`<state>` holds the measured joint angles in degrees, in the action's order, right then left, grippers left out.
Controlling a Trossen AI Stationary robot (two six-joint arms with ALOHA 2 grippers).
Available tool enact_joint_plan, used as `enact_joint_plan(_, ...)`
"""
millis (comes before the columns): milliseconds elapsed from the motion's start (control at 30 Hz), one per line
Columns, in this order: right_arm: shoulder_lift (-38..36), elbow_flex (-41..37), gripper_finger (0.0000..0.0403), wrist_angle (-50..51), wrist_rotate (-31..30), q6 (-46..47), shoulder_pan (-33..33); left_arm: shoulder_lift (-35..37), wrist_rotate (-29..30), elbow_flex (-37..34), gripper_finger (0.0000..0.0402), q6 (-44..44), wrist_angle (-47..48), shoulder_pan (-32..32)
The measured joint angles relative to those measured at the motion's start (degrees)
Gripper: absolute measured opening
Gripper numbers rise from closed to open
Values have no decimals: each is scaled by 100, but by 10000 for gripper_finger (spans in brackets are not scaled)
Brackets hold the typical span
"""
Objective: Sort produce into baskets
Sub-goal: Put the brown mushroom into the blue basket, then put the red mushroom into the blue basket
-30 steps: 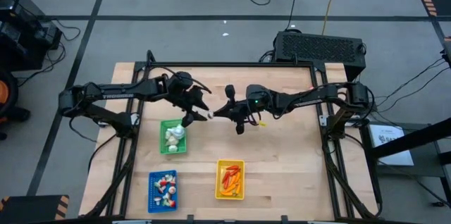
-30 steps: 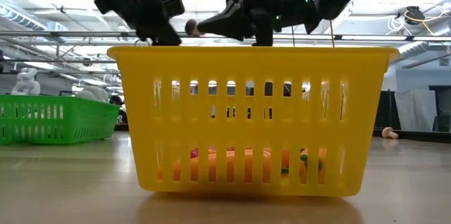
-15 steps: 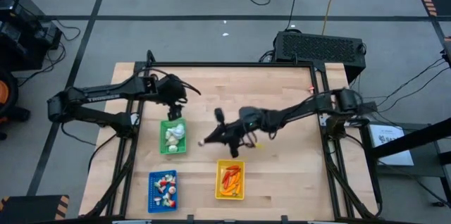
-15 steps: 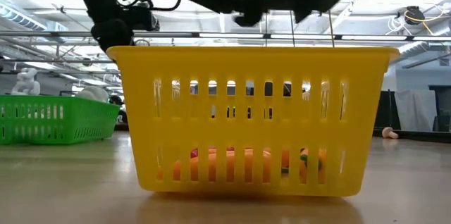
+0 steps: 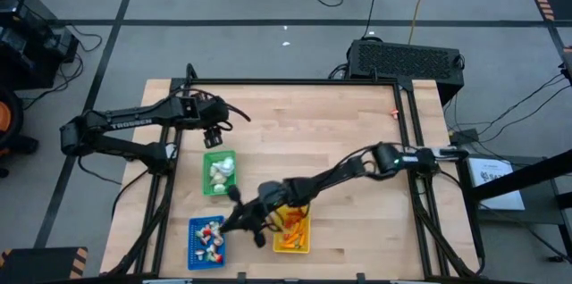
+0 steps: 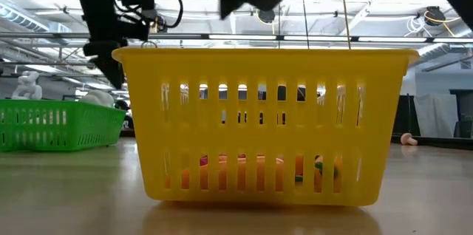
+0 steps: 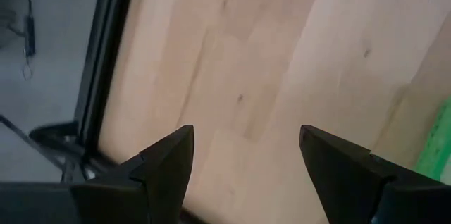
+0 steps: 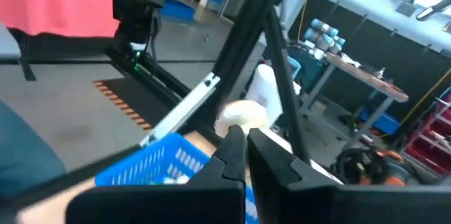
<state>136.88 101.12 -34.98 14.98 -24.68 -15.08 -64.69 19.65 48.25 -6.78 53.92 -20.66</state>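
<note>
Three baskets stand on the wooden table: green (image 5: 220, 173) with white bulbs, blue (image 5: 206, 241) with red-and-white pieces, yellow (image 5: 291, 228) with orange and red produce. My right gripper (image 5: 223, 226) reaches across the yellow basket to the blue basket's right rim. It is shut on a small whitish piece (image 8: 242, 116), with the blue basket (image 8: 151, 164) just below it. My left gripper (image 5: 213, 134) hangs open and empty over bare table (image 7: 239, 76) by the green basket's far edge. My right gripper pinches the small whitish piece (image 8: 243, 120) between its two fingertips (image 8: 232, 143). The piece sticks out past the fingertips and is lifted clear above the blue basket. The arm comes slanting from the table's right side.
In the low view the yellow basket (image 6: 262, 124) fills the foreground and the green basket (image 6: 59, 124) stands to its left. Bare wood lies on the table's right half (image 5: 366, 221). A black box (image 5: 404, 59) sits beyond the far edge.
My right gripper has swung from the table's middle, where it met my left gripper, toward the near left. It has carried the small whitish piece past the yellow basket to the blue basket. My left gripper has drawn back toward the left, beside the green basket's far edge.
</note>
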Motion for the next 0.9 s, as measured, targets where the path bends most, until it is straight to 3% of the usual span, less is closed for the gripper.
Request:
enact_joint_plan(200,1181,1746,0,610,12,386,-137,0,-10,0,264,52,465,-143)
enact_joint_plan(367,1732,2596,0,1175,438,970,-154,0,-114,0,264,194,515,-149)
enact_joint_plan(567,1755,2665,6,1297,481,1561,-137,0,-181,0,264,191,323,-145)
enact_joint_plan(900,1760,2662,62,1537,437,2010,-60,0,-310,0,264,163,76,-145)
